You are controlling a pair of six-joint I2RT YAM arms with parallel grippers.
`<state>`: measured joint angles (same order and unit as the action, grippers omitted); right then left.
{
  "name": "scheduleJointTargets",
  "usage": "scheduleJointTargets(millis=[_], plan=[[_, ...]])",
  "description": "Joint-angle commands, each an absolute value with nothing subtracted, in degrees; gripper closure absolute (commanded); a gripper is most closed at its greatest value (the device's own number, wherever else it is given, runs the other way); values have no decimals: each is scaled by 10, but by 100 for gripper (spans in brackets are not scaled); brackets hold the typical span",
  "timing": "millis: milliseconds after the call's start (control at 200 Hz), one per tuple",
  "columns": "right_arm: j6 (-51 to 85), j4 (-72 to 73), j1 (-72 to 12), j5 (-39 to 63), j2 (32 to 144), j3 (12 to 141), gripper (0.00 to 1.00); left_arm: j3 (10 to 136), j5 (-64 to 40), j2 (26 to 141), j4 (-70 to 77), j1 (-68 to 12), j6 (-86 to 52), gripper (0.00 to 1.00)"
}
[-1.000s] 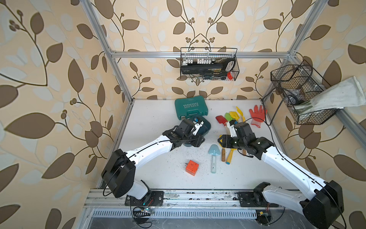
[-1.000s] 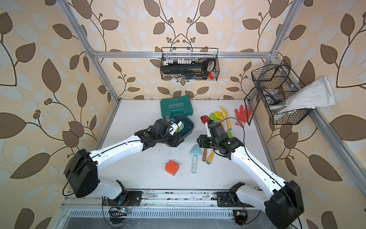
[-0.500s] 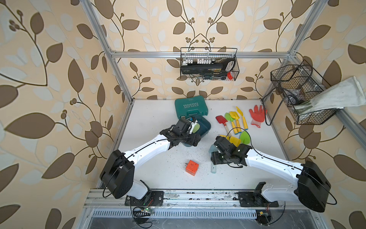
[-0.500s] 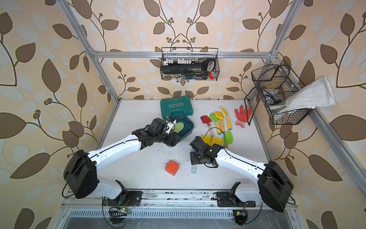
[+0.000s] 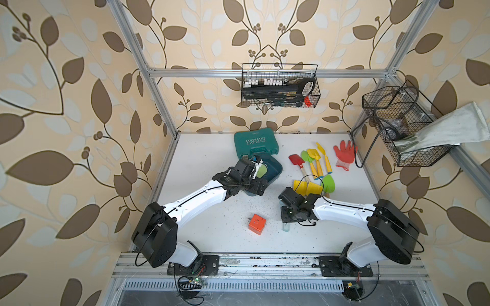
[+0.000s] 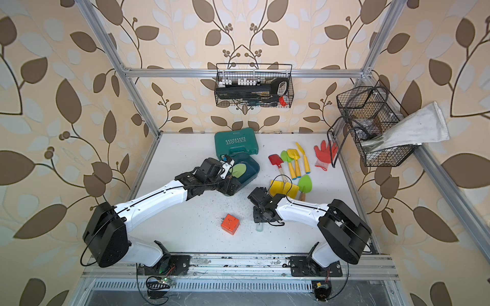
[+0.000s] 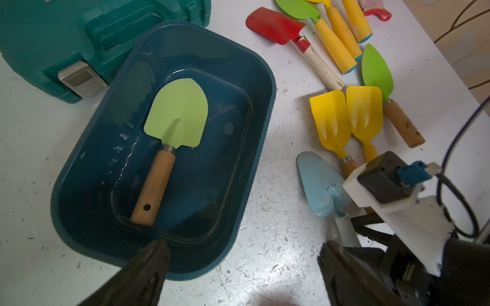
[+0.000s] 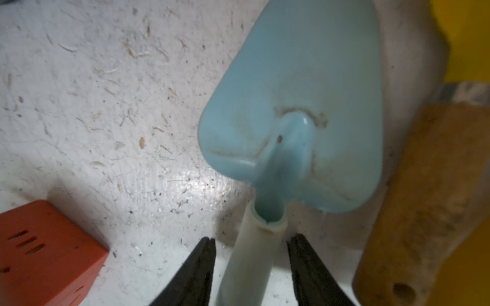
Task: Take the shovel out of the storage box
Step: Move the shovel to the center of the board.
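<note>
Shovel (image 7: 167, 149) with a lime-green blade and a short wooden handle lies flat on the floor of the storage box (image 7: 246, 169). That box is a glossy, dark teal plastic tub with rounded corners and sloping walls. It stands on the white, grit-speckled worktop (image 7: 26, 132), just beside a green latched tool case (image 7: 39, 34).

The shovel looks light and stiff. Its blade is thin, smooth and painted, so it is likely slippery and too flat to pinch. The rounded handle is matt bare wood with a small hanging hole near its end, and a metal collar joins it to the blade. Mid-handle, gripped across its width, seems the best hold. The handle's end rests close to the tub's wall, which leaves little room there.

Left fingers (image 7: 151, 262), black and tapered, hang above the tub's near end, spread wide and empty. Right fingers (image 8: 196, 265) stand either side of the pale handle of a light-blue trowel (image 8: 297, 106), which lies on the worktop apart from the tub. Slim gaps show beside that handle, so they are not clamped on it.
</note>
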<state>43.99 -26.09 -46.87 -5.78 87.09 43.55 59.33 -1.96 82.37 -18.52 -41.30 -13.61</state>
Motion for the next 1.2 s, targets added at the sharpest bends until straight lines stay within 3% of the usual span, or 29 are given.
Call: scheduleJointTargets(millis=[0,230,535,945,1195], plan=[[448,-245,-472,-62,887,440,58,596,-18,802,-186,-413,-133,6],[440,-275,-472,-101,906,483,84,597,-17,806,-188,-413,-132,6],[433,-294,-426,-118,946,556,87,592,-15,804,-183,-413,-130,8],[446,-286,-374,-115,988,580,83,591,-16,796,-185,-413,-131,8],[441,-277,-367,-107,976,577,60,592,5,801,-190,-413,-130,10]])
